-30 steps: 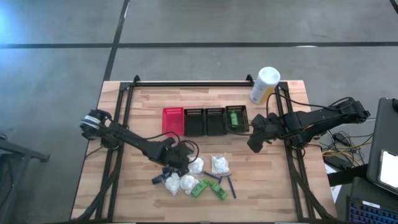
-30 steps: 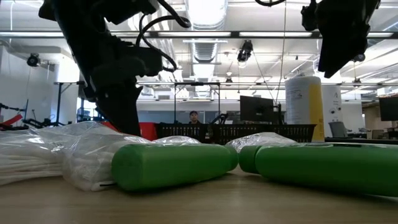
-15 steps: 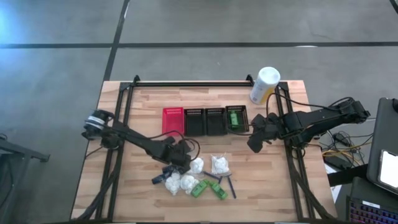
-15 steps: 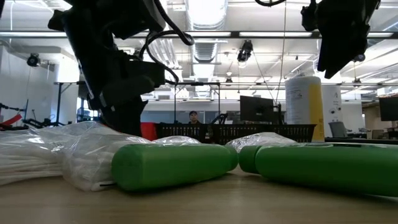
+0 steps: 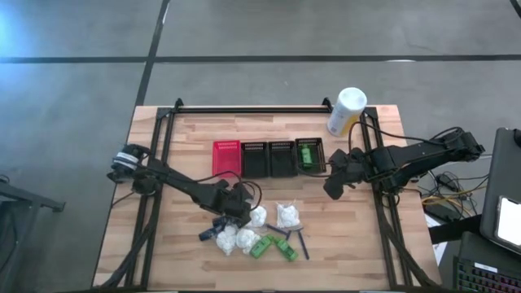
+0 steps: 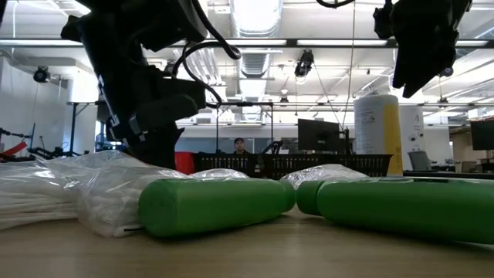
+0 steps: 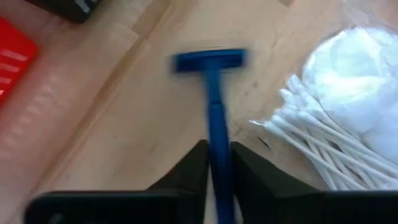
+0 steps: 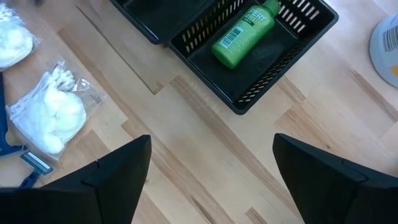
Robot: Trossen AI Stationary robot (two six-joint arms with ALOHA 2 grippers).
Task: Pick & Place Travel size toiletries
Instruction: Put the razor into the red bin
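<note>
While the right fingers (image 8: 208, 171) gape, left fingers (image 7: 193, 168) pinch the blue razor (image 7: 214, 106)

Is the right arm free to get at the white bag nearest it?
Probably yes. The right gripper hangs open above bare table, the white bag lies uncovered beside it, and the left gripper works a blue razor farther off.
</note>
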